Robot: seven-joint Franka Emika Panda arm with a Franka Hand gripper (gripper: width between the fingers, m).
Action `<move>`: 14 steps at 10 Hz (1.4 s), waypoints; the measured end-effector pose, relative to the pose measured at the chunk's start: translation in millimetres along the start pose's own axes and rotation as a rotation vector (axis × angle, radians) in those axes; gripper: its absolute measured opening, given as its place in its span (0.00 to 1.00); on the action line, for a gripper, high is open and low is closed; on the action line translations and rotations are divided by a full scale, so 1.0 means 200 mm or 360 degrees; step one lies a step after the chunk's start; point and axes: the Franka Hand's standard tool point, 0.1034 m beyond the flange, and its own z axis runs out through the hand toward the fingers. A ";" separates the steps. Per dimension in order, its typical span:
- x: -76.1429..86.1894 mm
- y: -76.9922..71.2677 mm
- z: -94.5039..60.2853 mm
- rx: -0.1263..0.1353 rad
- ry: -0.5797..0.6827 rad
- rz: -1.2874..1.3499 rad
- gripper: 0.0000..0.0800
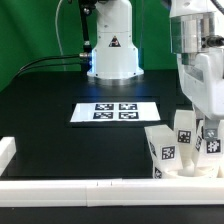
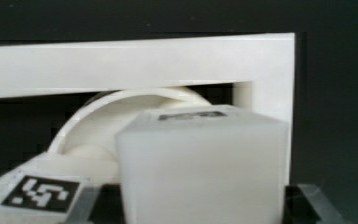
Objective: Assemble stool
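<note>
White plastic parts of the stool kit are gathered at the exterior view's lower right, against the long white border rail [image 1: 90, 188] that runs along the near edge of the black surface [image 1: 60, 130]. 3 short blocky legs, each bearing a black-and-white square tag, are seen there: one leg [image 1: 163, 150] stands nearest the exterior view's left of the cluster, a second leg [image 1: 186, 131] rises just beside it, and a third leg [image 1: 212, 140] is partly cut off by the frame's edge. The gripper [image 1: 197, 118] is lowered from above into this cluster, and its grey finger covers part of the right-hand leg. In the exterior view it cannot be told which part is touched. In the wrist view a blocky white leg [image 2: 197, 165] fills the foreground directly between the dark inner edges of the fingers, so the gripper is closed on that leg. Behind it the rounded rim of the seat [image 2: 126, 118] is seen resting against the corner of the border rail [image 2: 140, 60], and another tagged leg [image 2: 48, 190] lies beside the held one. Further back on the surface, well apart from the parts, the marker board [image 1: 113, 111] with 4 tags lies flat in front of the arm's base [image 1: 112, 50].
</note>
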 end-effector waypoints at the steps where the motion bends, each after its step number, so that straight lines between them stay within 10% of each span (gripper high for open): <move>1: 0.00 0.00 0.00 0.0001 -0.0004 0.0126 0.42; 5: 0.00 0.00 0.00 0.0009 -0.0021 0.0641 0.42; 7: -0.01 0.00 0.00 0.0001 -0.0023 0.0494 0.43; 9: -0.02 -0.03 -0.09 -0.0033 -0.0063 -0.0063 0.77; 14: -0.03 -0.03 -0.09 -0.0028 -0.0061 -0.0736 0.81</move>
